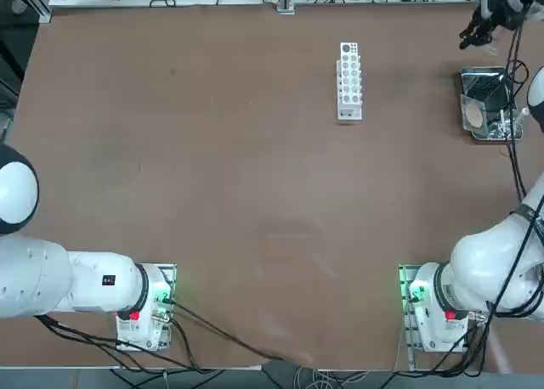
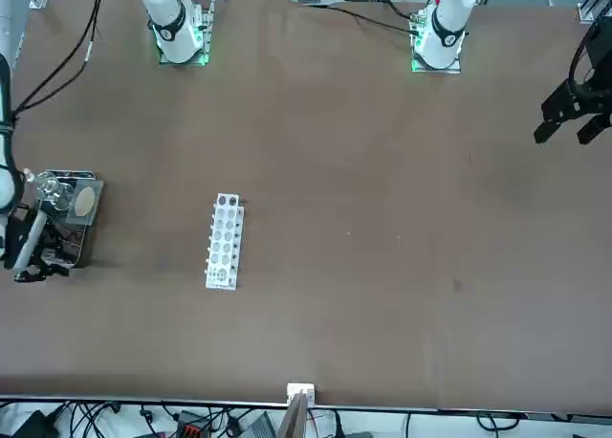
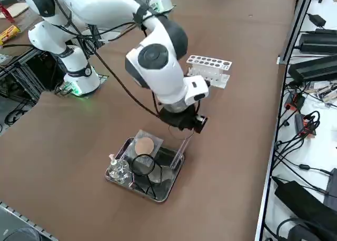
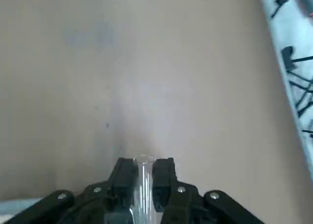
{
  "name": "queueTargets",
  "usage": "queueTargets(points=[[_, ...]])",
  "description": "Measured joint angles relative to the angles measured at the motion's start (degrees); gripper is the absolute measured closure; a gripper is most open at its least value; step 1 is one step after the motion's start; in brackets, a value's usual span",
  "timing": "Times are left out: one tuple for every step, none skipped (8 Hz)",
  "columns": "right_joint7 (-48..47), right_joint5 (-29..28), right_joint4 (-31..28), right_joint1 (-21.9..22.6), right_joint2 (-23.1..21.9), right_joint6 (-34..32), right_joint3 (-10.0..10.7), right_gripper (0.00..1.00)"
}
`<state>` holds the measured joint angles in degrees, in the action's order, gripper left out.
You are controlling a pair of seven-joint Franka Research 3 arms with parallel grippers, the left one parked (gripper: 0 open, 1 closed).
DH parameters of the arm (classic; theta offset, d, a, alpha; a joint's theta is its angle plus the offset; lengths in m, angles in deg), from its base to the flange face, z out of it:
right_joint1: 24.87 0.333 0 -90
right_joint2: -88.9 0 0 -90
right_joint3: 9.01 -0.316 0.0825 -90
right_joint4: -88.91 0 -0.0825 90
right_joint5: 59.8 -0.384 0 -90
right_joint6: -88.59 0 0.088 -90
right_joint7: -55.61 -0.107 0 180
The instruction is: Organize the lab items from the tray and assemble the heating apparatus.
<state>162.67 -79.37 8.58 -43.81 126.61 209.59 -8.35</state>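
right tool (image 4: 144, 177) pinches a clear tube (image 4: 144, 185), seemingly above the tray (image 3: 169, 186).

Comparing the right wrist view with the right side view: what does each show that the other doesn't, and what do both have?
Only the wrist view shows the grip close up: the right gripper is shut on a clear glass tube, one finger on each side. Only the side view shows the metal tray with the glass burner, wire stand and mesh inside, and the white rack beyond. Both show the gripper, the tube and brown tabletop.
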Motion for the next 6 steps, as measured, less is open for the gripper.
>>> queueTargets(points=[[-3.5, -0.6, 1.5, 0.2, -0.4, -0.6, -0.4, 0.77], [-6.7, -1.3, 2.2, 0.5, -1.4, -0.9, -0.9, 0.77], [-9.4, -2.4, 2.3, 0.6, -2.5, -1.3, -1.5, 0.77], [-11.3, -4.6, 2.3, 0.6, -3.3, -2.5, -2.2, 0.77], [-12.0, -8.1, 2.3, 0.5, -3.8, -4.4, -2.4, 0.77], [-12.0, -11.7, 2.3, 0.5, -4.2, -6.1, -2.5, 0.77]])
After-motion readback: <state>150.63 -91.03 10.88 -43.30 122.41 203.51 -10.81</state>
